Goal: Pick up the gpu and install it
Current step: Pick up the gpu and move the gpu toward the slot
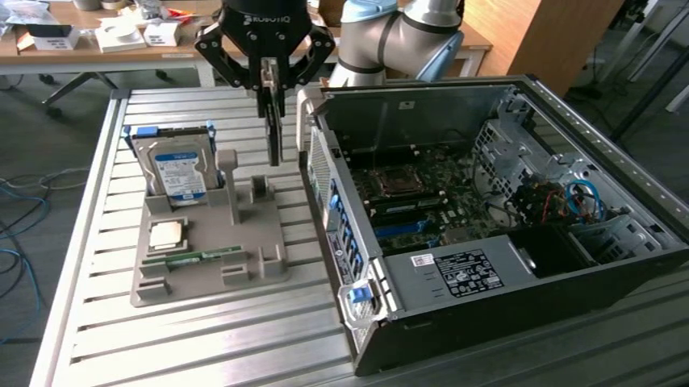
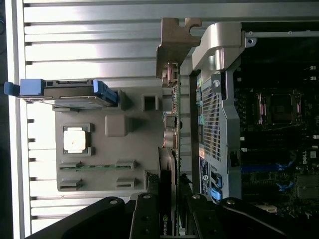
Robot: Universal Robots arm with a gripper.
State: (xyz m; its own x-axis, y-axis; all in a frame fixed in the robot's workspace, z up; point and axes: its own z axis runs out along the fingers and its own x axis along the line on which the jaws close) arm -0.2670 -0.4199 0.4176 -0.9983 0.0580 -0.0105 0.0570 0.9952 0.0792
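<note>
while the tool point(image 1: 267, 84) clenched the gpu point(image 1: 274, 135), any swing could have knocked it against the case point(image 1: 319, 157) just beside.

arm point(image 1: 390, 39) — silver-grey, blue caps | gripper point(image 1: 270, 82) — black, white ROBOTIQ lettering

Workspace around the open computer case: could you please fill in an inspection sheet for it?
Surface: slatted metal table carrying a grey parts holder and an open computer case.
Job's things: gpu hanging edge-on above the table, between holder and case.
Clutter: hard drive upright in the holder; processor chip and memory stick lying in it.
Grippers: claw shut on the gpu's upper edge.
Cables: blue cables inside the case; further cables on the floor at the exterior view's left.
Surroundings: wooden desk with small boxes behind the table.
</note>
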